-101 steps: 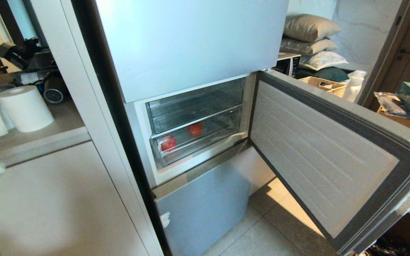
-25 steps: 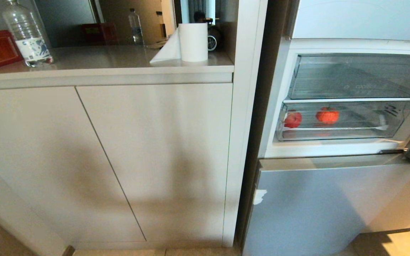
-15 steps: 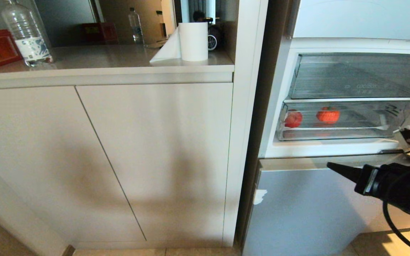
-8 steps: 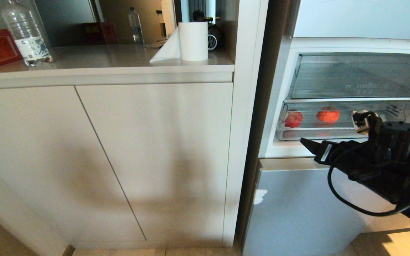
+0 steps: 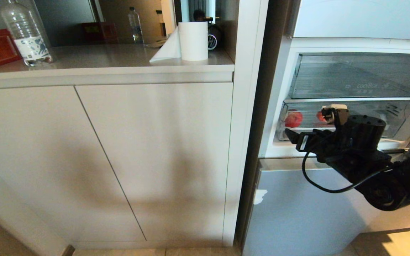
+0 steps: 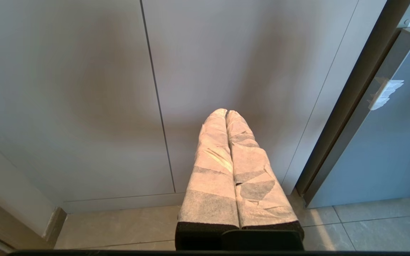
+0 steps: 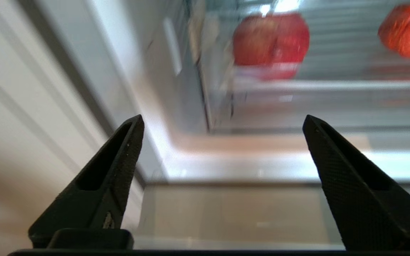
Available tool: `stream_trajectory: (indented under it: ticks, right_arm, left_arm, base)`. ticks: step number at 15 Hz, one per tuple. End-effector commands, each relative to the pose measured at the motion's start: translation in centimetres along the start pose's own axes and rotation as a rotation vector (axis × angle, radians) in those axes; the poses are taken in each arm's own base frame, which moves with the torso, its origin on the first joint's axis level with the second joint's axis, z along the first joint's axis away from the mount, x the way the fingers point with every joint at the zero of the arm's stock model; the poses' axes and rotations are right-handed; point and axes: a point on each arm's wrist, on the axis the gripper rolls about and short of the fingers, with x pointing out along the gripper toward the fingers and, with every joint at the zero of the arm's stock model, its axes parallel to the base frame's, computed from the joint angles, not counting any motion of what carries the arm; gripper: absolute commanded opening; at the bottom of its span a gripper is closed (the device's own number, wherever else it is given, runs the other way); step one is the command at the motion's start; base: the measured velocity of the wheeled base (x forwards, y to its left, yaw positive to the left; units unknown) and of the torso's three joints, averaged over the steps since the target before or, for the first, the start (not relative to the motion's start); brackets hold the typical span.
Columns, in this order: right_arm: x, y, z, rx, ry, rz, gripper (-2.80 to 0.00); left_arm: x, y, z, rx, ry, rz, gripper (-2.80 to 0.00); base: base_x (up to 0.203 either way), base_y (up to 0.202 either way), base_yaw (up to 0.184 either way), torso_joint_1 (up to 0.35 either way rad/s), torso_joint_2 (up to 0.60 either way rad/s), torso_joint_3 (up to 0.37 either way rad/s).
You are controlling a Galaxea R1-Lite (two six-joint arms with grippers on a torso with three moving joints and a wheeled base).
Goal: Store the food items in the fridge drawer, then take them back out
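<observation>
Right tool [image 7: 222, 142], jaws spread and empty, faces the closed drawer [image 5: 386, 133]; nearer fruit [image 7: 271, 39] lies at 12 o'clock behind its front wall.

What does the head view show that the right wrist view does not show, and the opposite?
Only the head view shows the counter, paper roll, bottle and upper bin. Only the right wrist view shows the right hand wide open and empty. Both show two red fruits inside the closed fridge drawer.

Two red fruits [image 5: 293, 119] (drawer [image 5: 397, 117] floor)
</observation>
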Motion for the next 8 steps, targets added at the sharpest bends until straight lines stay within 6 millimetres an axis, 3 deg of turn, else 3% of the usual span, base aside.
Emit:
stream_trajectory:
  ticks: [1,8]
  right_arm:
    - [1.8,0.1,-0.3,0.002,-0.042,-0.006,0.00]
    - [4.2,0.4,-0.1,0.013,-0.094,-0.021,0.00]
  left_arm:
    - [0.0,0.0,0.0,0.000,0.003,0.000,-2.80]
    - [0.0,0.0,0.0,0.000,0.003,0.002,-2.80]
  base:
    - [0.000,0.000,0.000,0.000,0.00,0.000]
    - [0.000,0.000,0.000,0.000,0.00,0.000]
